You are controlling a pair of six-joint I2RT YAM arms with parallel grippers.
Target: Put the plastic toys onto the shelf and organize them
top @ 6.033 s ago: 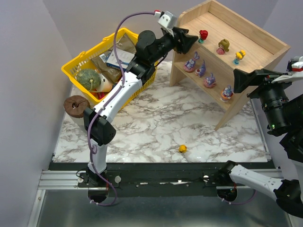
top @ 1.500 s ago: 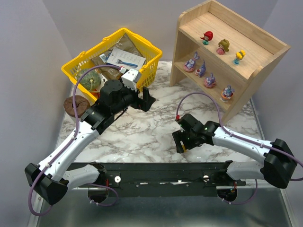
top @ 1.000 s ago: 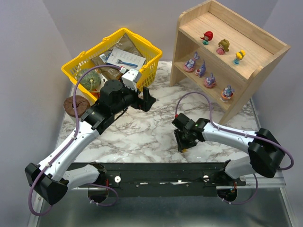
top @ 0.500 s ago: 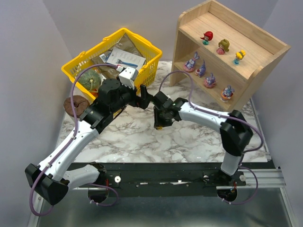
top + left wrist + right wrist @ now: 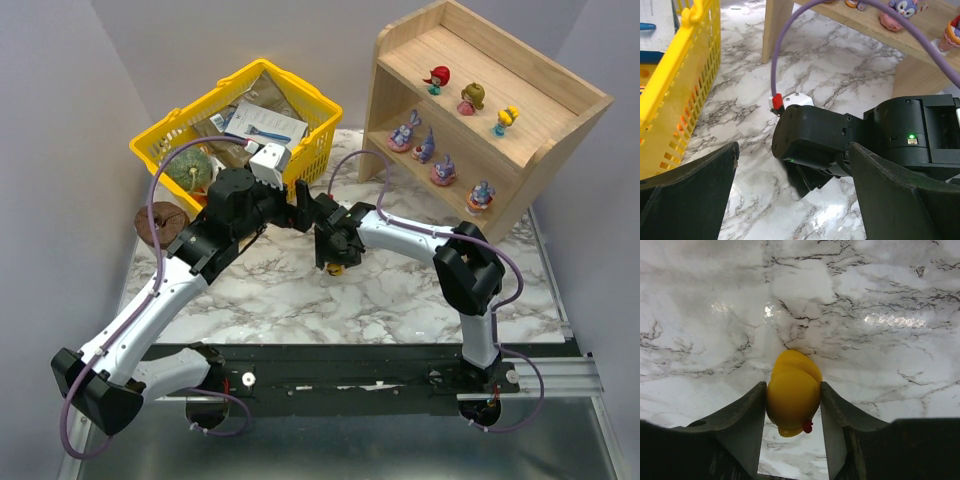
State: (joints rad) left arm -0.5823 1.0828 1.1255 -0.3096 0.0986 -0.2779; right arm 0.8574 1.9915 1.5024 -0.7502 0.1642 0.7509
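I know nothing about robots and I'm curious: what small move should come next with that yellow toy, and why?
Probably the right gripper should close on the yellow toy and lift it toward the left gripper, since it is open around the toy over the marble table and the left one gapes open beside it.

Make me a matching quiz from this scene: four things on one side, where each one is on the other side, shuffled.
Things:
1 yellow toy
2 red-haired toy
3 purple toys
4 green gourd

Places:
A in the yellow basket
B lower tier of the shelf
C between the right gripper's fingers
D top tier of the shelf

Pairs: 1-C, 2-D, 3-B, 4-A
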